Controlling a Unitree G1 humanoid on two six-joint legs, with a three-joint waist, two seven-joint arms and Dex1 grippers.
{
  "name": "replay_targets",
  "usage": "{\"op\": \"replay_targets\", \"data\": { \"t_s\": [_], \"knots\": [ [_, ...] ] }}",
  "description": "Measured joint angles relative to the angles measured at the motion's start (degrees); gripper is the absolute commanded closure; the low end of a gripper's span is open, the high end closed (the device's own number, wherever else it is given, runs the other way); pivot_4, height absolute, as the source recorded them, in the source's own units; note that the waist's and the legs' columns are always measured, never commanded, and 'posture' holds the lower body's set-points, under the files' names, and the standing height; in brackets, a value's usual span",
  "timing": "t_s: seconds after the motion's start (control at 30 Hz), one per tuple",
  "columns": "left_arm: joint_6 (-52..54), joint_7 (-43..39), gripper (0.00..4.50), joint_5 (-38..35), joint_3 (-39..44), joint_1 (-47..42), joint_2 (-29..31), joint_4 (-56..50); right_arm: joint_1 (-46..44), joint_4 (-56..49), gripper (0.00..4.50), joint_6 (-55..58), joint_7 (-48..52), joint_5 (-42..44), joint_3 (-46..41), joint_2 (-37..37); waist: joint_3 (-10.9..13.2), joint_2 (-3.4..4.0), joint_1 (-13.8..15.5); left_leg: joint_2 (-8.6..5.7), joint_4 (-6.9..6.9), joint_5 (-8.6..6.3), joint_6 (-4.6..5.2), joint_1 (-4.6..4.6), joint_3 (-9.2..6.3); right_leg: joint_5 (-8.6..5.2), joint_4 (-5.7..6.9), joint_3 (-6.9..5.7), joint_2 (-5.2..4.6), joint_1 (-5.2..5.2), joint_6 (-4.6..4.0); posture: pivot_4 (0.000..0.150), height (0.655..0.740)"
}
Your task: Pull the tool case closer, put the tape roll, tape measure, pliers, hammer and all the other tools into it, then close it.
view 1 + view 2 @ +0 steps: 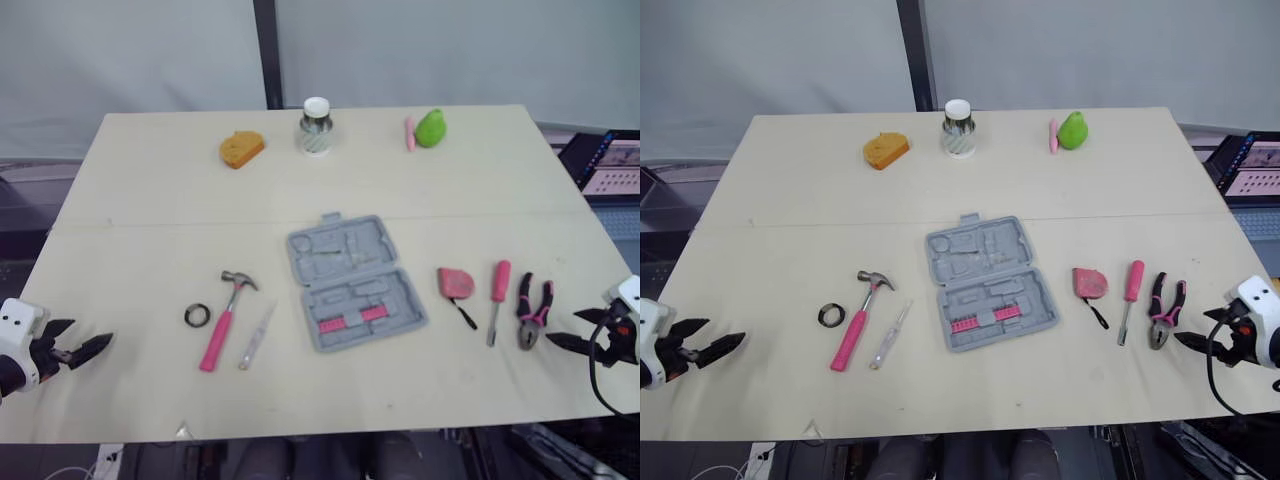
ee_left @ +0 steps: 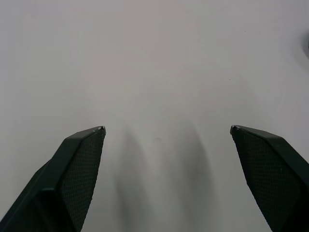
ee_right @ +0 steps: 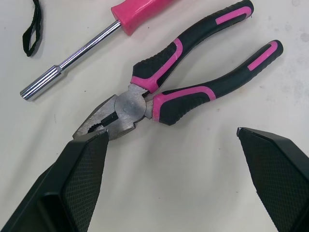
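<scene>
Rt pincer (image 3: 171,130) wide over beige tbl (image 1: 150,200)

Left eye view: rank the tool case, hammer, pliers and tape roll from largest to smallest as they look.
1. tool case, lying open, clearly largest
2. hammer, longer than the pliers but slimmer, so it is a close call
3. pliers
4. tape roll, clearly smallest

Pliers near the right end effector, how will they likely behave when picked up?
The pliers look steel-headed, so probably heavy for their size and nose-heavy. The handles are spread and pivoted, so they may swing. Rubbery-looking grips likely resist slipping.
</scene>
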Motion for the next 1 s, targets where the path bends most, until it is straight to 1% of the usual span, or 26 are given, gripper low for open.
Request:
{"op": "replay_targets", "data": {
  "t_s": [1.0],
  "knots": [
    [0.8,0.0,0.05,0.2,0.0,1.0,0.0,-1.1,-1.0,2.3,0.00,-2.1,0.0,-0.5,0.0,0.0,0.0,0.00,0.0,0.00,0.01,0.00,0.00,0.00,0.00,0.00,0.02,0.00,0.00,0.00,0.00,0.150,0.7400]
  ]
}}
